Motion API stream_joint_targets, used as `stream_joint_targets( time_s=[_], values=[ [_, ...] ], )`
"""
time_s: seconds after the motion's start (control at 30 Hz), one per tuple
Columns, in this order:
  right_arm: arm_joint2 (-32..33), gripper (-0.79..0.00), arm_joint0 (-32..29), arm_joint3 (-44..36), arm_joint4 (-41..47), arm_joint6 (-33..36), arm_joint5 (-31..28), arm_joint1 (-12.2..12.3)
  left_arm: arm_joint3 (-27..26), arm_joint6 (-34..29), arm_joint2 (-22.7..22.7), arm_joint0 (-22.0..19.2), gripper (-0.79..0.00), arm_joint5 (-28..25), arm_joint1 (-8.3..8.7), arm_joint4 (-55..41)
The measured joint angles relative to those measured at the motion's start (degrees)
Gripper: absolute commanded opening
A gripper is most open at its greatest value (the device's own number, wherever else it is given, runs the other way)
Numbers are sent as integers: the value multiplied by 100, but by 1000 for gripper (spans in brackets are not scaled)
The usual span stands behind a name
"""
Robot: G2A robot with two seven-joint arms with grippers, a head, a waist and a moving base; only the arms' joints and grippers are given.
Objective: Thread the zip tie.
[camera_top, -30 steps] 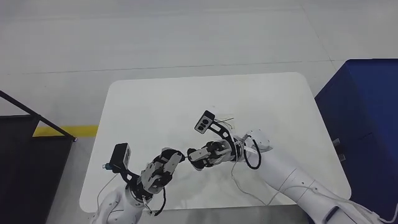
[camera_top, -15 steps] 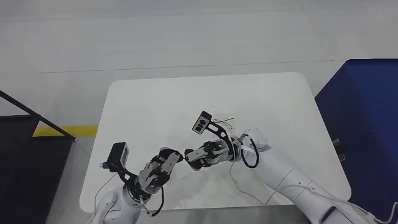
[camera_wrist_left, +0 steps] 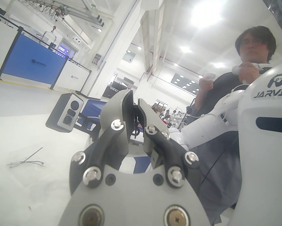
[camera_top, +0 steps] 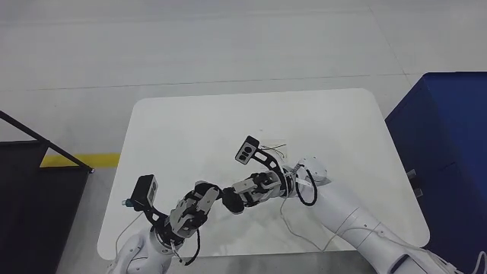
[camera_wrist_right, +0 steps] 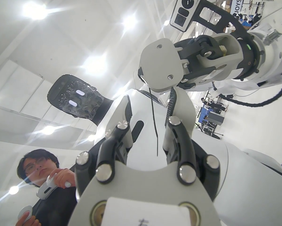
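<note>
**Right wrist view: tie in hand, tail not yet threaded**

Right wrist view tells the most. The zip tie hangs as a thin black strip from my left jaws, which are pinched narrow on its upper end. Its free tail drops below the left jaws into the gap of my right jaws. Those stand wide, their fingers on either side of the strip and apart from it, holding nothing.

I judge the job to be at an early stage: the tie is lifted and presented, but no loop is formed and the tail is not through the head. What is left is to close the right jaws on the tail, bend it round and feed it in.

Left wrist view shows the left jaws' fingers almost together with something dark between them. It is probably the tie, though the gap is too shadowed to be sure. Spare ties lie on the bench, well beyond the left jaws. Top view sets the right jaws just beside the left jaws, but the strip is too fine to make out there.
</note>
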Motion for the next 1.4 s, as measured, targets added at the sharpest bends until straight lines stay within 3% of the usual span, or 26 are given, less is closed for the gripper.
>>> stream_joint_targets(
  time_s=[0.1, 0.17, 0.47, 0.53, 0.57, 0.93, 1.17, 1.23, 1.3, 1.4],
  values=[
    [46, -717, -26, -3, -38, 8, 20, -19, -1, 28, 11, 9, -785, 0, 9, 24],
    [79, -785, -44, -8, -67, 15, 36, -31, 6, 51, 28, 14, -785, 0, 14, 51],
    [215, -785, -123, -58, -198, 11, 112, -73, -25, 182, 87, 29, -785, 0, 38, 117],
    [238, -785, -132, -63, -232, 14, 133, -81, -39, 228, 91, 29, -566, 0, 43, 119],
    [252, -785, -138, -65, -254, 15, 153, -86, -39, 240, 95, 30, 0, 0, 49, 128],
    [463, -785, -185, -183, -272, 165, 333, -107, -146, 561, -7, 68, 0, 0, 127, -307],
    [563, -785, -229, -331, -370, 58, 233, -88, -90, 443, 6, 71, 0, 117, 136, -229],
    [741, -785, -277, -436, -531, 1, 98, -39, -37, -6, 111, 111, 0, 516, 159, -368],
    [1001, -785, -333, -516, -801, -60, -18, 41, -120, -972, 252, 94, 0, 1225, 238, -1072],
    [1346, -785, -457, -723, -1242, -169, -61, 158, -551, -2563, -83, 90, 0, 2712, 381, -3115]
  ],
)
